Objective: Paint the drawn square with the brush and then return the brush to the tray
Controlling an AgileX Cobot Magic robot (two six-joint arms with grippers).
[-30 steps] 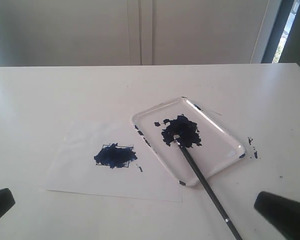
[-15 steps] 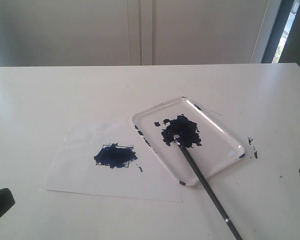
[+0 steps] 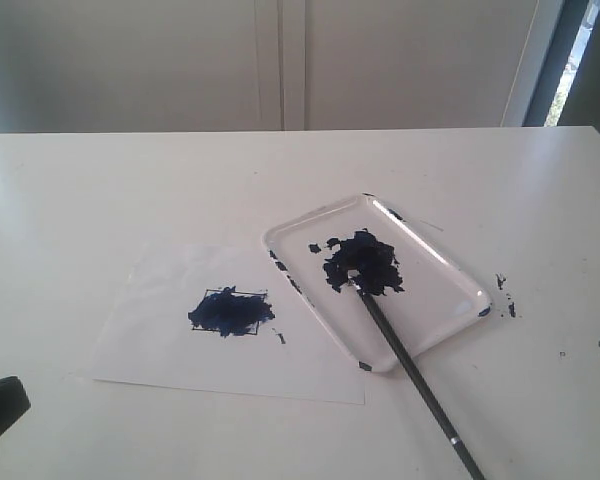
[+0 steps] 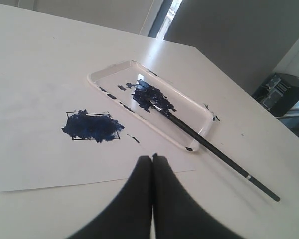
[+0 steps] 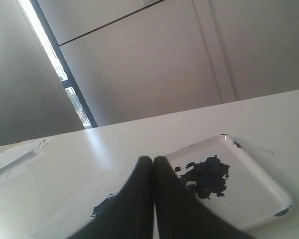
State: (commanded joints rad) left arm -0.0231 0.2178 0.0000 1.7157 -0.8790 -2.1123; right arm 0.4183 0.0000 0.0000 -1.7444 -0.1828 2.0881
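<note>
- The tray (image 3: 432, 287) lies right of centre in the exterior view, turned at a slant on the white worktop (image 3: 130, 190), with a dark blue-black paint blotch (image 3: 362, 262) in its middle.
- The brush (image 3: 402, 352) rests with its tip in that blotch; its black handle crosses the tray's near rim and runs down to the lower right, reaching the bottom edge of the frame.
- The drawn square (image 3: 230, 311) sits left of centre on a white sheet (image 3: 150, 335), smeared dark blue inside, the paint spilling past its thin outline.
- The sheet's right edge lies just beside the tray's near corner.
- The left hand (image 4: 152, 159) is clenched, its two fingers pressed together on nothing, well apart from the brush.
- The right hand (image 5: 153, 160) is likewise clenched and empty, raised above the worktop.
- Small dark paint specks (image 3: 504, 295) mark the worktop just right of the tray.
</note>
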